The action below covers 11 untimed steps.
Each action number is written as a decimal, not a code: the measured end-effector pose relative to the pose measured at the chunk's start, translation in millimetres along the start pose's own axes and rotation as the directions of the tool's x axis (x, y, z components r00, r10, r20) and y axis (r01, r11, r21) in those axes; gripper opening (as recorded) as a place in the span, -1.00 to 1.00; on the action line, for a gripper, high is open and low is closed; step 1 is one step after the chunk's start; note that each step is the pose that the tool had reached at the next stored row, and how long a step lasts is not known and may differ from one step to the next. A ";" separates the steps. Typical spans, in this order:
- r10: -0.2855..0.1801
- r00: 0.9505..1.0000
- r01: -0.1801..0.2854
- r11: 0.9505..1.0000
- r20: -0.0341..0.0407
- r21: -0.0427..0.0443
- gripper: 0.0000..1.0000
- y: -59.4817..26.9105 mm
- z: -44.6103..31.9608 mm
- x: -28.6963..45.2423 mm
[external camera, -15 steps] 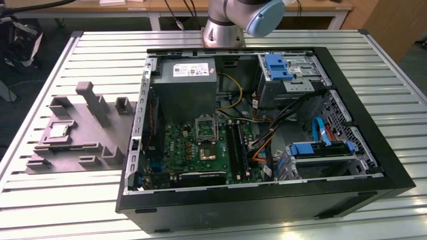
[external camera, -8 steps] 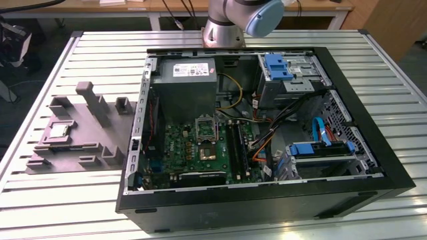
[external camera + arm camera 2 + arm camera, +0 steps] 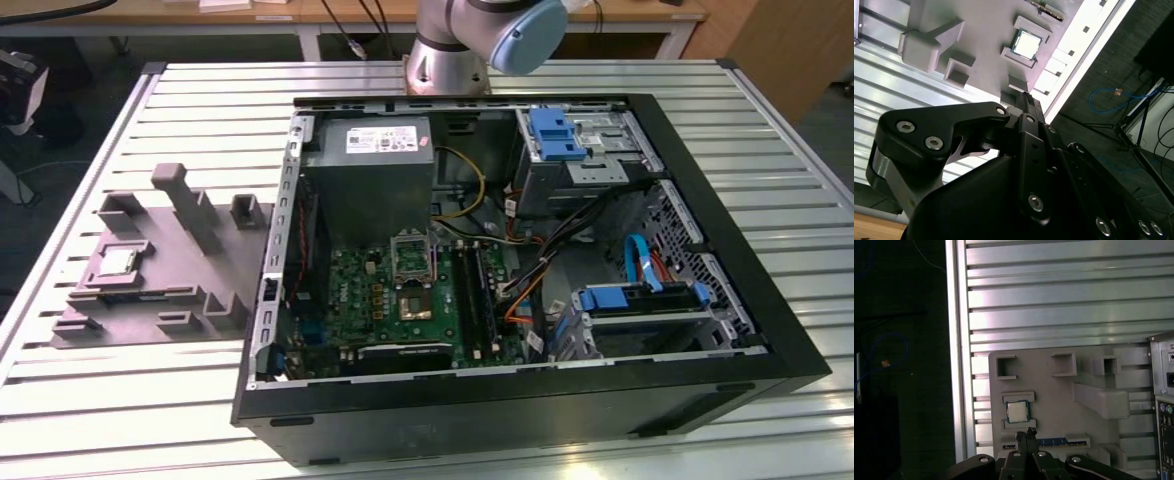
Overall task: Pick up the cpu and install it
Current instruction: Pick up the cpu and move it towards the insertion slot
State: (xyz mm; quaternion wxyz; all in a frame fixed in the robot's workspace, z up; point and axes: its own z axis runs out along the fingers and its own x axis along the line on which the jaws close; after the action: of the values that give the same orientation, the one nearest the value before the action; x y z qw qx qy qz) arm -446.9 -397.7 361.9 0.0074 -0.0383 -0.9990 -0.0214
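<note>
The table (image 3: 134, 400) is ribbed bare metal, brushed and faintly shiny. The tray (image 3: 1054, 410) on it is matt grey plastic, slightly grainy. The cpu (image 3: 1017, 412) has a smooth, pale metal top with a dull sheen and a darker rim. The pincer (image 3: 1026, 99) is black, smooth and semi-gloss, with bright metal screw heads. The computer case (image 3: 534, 400) has matt black walls. Inside it, the power supply (image 3: 367, 190) is plain grey sheet metal and the clips (image 3: 554, 130) are glossy blue plastic.

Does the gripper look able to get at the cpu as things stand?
Probably yes: the cpu lies uncovered in the grey holder, and the gripper hovers over that holder with nothing between them.
</note>
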 end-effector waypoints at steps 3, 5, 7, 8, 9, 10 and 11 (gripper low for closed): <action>0.000 1.000 0.000 1.000 0.000 0.000 -0.79 0.0 0.0 0.0; 0.000 1.000 0.000 1.000 0.000 0.000 -0.79 0.0 0.0 0.0; 0.000 1.000 0.000 1.000 0.000 0.000 -0.79 0.0 0.0 0.0; 0.000 1.000 0.000 1.000 0.000 0.000 -0.79 0.0 0.0 0.0; 0.000 1.000 0.000 1.000 0.000 0.000 -0.79 0.0 0.0 0.0; 0.000 1.000 0.000 1.000 0.000 0.000 -0.79 0.0 0.0 0.0; 0.000 1.000 0.000 1.000 0.000 0.000 -0.77 0.0 0.0 0.0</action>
State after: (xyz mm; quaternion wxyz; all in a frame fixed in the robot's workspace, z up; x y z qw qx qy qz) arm -446.9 -397.7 361.9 0.0073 -0.0383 -0.9990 -0.0217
